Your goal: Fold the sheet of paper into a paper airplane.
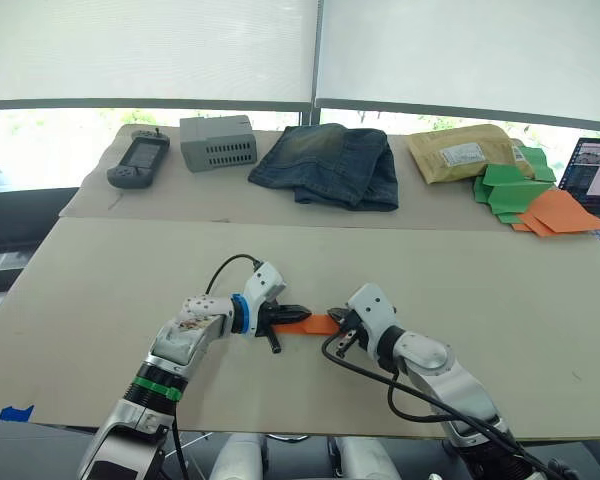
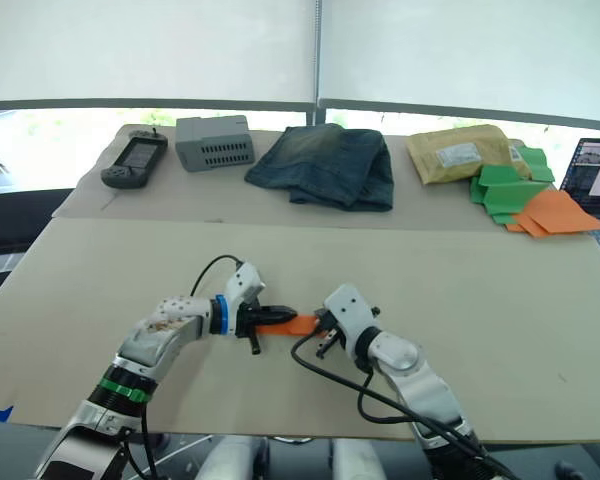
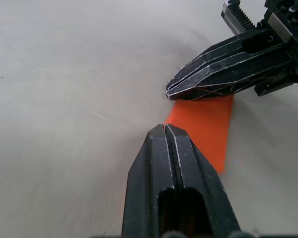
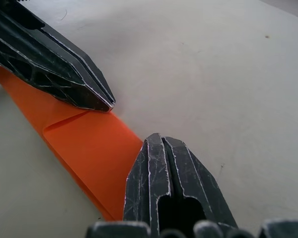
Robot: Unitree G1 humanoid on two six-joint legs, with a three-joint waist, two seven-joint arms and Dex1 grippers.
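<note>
Low in the head view, left of centre, we see our left gripper (image 1: pixel 292 313) with fingers pressed together, tip on the narrow orange paper airplane (image 1: pixel 314 323) lying flat on the table (image 1: pixel 100 290). Just right, our right gripper (image 1: pixel 336 318), likewise closed, presses its other end.

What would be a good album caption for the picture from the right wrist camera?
Two shut claws, right and left, press down on a narrow folded orange paper airplane on the table.
</note>
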